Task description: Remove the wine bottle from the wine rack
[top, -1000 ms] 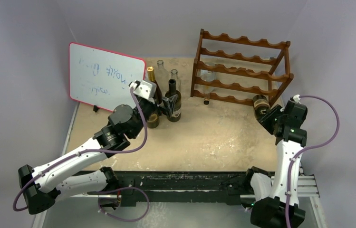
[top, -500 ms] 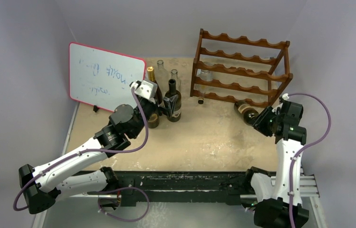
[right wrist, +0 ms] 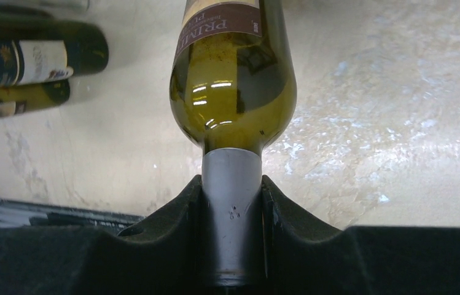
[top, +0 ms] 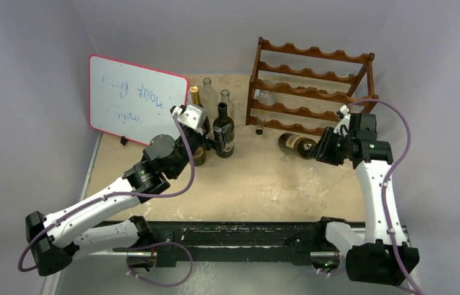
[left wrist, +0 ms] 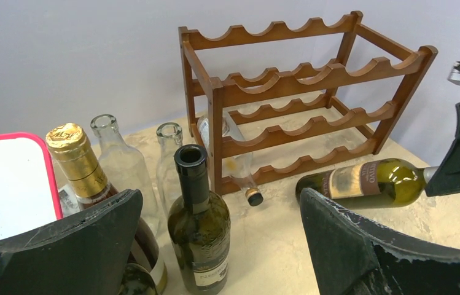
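Observation:
The wine bottle (top: 298, 144) is green with a brown label and lies level, low over the table in front of the wine rack (top: 313, 91) and clear of it. My right gripper (top: 325, 149) is shut on its grey-capped neck (right wrist: 231, 184), with the body (right wrist: 233, 92) pointing away from the wrist. The left wrist view shows the same bottle (left wrist: 362, 181) below the reddish-brown rack (left wrist: 313, 72). My left gripper (left wrist: 220, 203) is open above and short of an upright dark bottle (left wrist: 199, 227) and is not touching it.
A clear bottle (left wrist: 230, 153) lies in the rack's low tier with its neck sticking out. Upright bottles stand left of the rack: a gold-foiled one (top: 195, 98) and two clear ones (top: 207, 92). The red-edged whiteboard (top: 135, 101) stands at the back left.
My right arm has swung the wine bottle from the rack's right foot leftward, out in front of the rack. The left arm has barely moved.

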Controlling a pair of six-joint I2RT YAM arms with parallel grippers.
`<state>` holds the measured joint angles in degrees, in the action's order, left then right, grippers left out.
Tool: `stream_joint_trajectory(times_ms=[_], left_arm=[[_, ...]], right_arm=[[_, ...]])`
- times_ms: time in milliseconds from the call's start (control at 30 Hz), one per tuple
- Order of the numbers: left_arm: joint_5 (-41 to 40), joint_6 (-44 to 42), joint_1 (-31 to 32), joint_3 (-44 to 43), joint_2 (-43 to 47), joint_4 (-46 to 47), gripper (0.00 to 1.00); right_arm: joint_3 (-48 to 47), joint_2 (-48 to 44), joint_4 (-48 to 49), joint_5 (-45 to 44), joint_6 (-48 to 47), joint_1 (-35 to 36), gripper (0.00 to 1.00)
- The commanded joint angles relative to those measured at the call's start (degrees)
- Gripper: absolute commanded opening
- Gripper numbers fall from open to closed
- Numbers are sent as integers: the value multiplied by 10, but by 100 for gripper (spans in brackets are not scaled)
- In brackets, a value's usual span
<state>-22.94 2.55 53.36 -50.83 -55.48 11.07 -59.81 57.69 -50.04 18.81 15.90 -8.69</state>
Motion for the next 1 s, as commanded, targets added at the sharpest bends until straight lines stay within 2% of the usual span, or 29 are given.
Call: stream_joint_trajectory(times_ms=[0,167,367,467,667,867,967], left_arm=[[25,-15,-2,-10,-2,11,100],[66,-18,-2,-12,-17,8,100],[196,-29,3,-33,-51,-18,100],[228,-25,23,-55,-88,-34,100],[128,-51,118,-112,-175,-80,100],[122,-38,121,-114,-212,-52,100],[89,-41,121,-116,-235,-57,100]], right_arm=[[-74,22,-12,29,-32,73,0],[-112,42,-35,2,-36,152,0],[-148,62,-48,5,-45,224,0],[-163,74,-48,8,-50,251,0],[-193,97,-37,12,-61,292,0],[-221,119,-21,22,-73,319,0],[-231,134,-13,28,-77,335,0]])
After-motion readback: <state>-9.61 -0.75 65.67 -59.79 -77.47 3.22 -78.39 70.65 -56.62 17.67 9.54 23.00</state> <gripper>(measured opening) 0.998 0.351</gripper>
